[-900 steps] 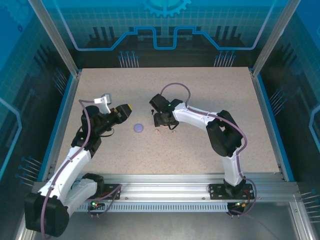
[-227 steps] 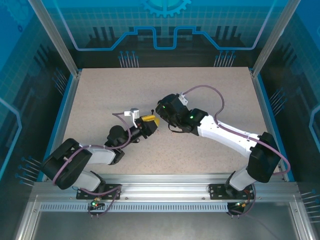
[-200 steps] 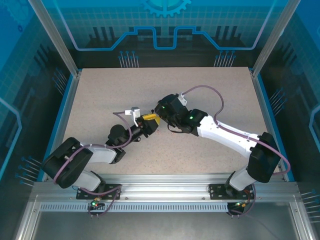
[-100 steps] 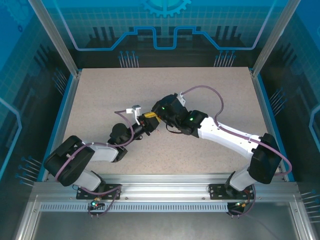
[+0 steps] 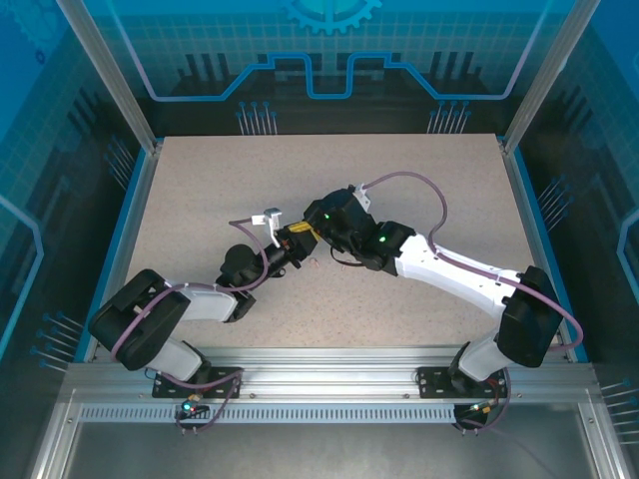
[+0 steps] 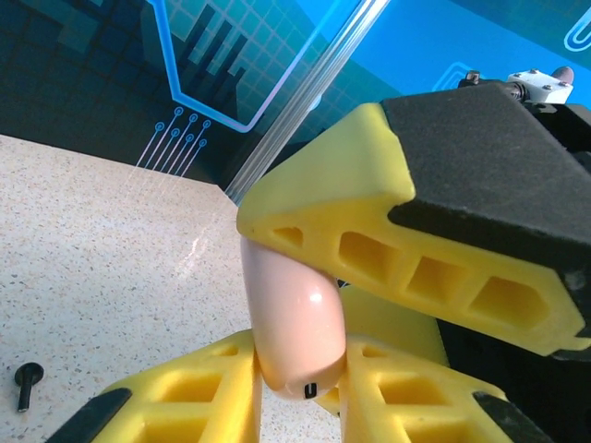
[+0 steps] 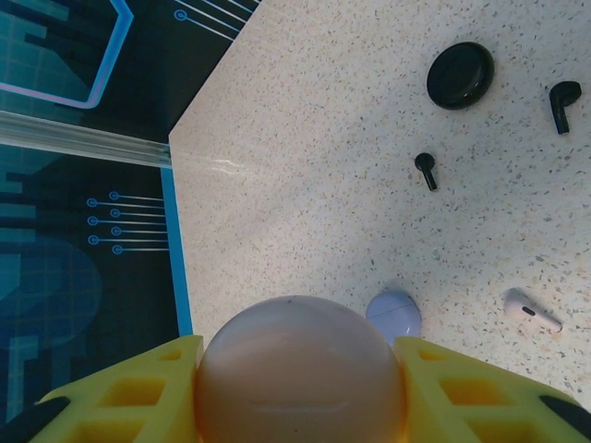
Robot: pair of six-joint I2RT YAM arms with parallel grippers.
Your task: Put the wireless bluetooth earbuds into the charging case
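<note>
A pale pink round charging case [image 7: 300,369] sits between the yellow fingers of my right gripper [image 7: 300,355], which is shut on its rim. In the left wrist view the same pink case [image 6: 291,314] stands edge-on between the two fingers of my left gripper [image 6: 295,383], both touching it. One right-gripper finger [image 6: 406,240] presses it from above. Seen from the top, the left gripper [image 5: 297,245] and right gripper [image 5: 316,232] meet above mid-table. Two black earbuds [image 7: 425,170] [image 7: 564,104] and a pale pink earbud [image 7: 531,311] lie on the table.
A black round case [image 7: 460,75] and a lilac case [image 7: 394,314] lie on the speckled table [image 5: 399,180] below the grippers. One of the black earbuds [image 6: 25,380] lies to the left in the left wrist view. A blue rim [image 7: 175,249] and glass walls bound the table.
The left arm has swung in from the left and its gripper has slid up to the right gripper. Both now meet on the pink case; in the last second they closed the small gap.
</note>
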